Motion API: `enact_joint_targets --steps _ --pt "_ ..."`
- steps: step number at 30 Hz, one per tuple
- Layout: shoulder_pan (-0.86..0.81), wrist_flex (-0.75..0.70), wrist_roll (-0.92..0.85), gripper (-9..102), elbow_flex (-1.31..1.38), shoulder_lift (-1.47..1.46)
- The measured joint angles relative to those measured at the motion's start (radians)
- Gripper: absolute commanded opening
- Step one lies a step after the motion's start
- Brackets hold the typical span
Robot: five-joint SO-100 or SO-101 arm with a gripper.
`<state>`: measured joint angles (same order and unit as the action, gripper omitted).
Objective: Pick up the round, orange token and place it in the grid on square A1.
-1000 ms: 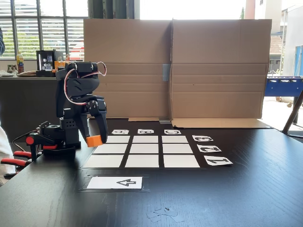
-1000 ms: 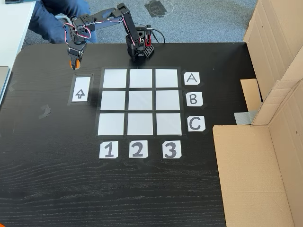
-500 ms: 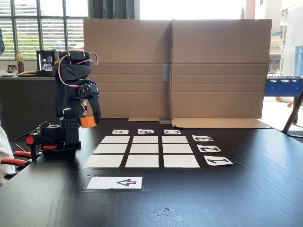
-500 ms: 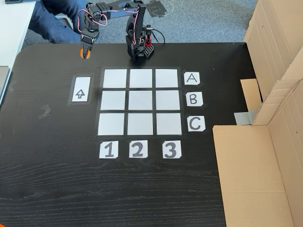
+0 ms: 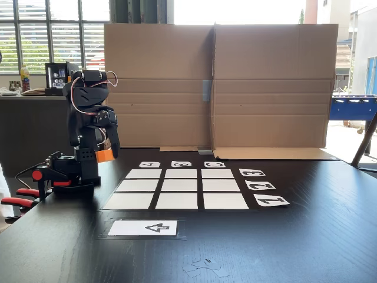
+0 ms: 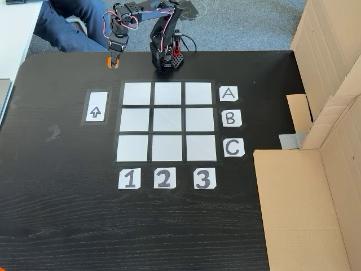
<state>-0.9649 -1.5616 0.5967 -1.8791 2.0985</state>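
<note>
The black two-finger gripper (image 6: 114, 60), closed on the small round orange token (image 6: 113, 62), hangs off the grid, with white paper square A1 (image 6: 136, 94) lying just down-right in the overhead fixed view.

The table (image 6: 67, 214) is dark, grained wood with a slight sheen; the grid (image 6: 167, 121) is matt white paper; the screen (image 5: 271, 88) is plain brown cardboard.

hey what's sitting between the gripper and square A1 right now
Nothing: in the overhead fixed view, bare black table separates the gripper from square A1.
</note>
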Motion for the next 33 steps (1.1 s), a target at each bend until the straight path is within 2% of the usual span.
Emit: enact_joint_targets --steps 14,33 --pt "0.032 -0.006 -0.104 14 -0.195 0.141" --pt "0.109 0.026 -0.206 14 -0.322 0.121"
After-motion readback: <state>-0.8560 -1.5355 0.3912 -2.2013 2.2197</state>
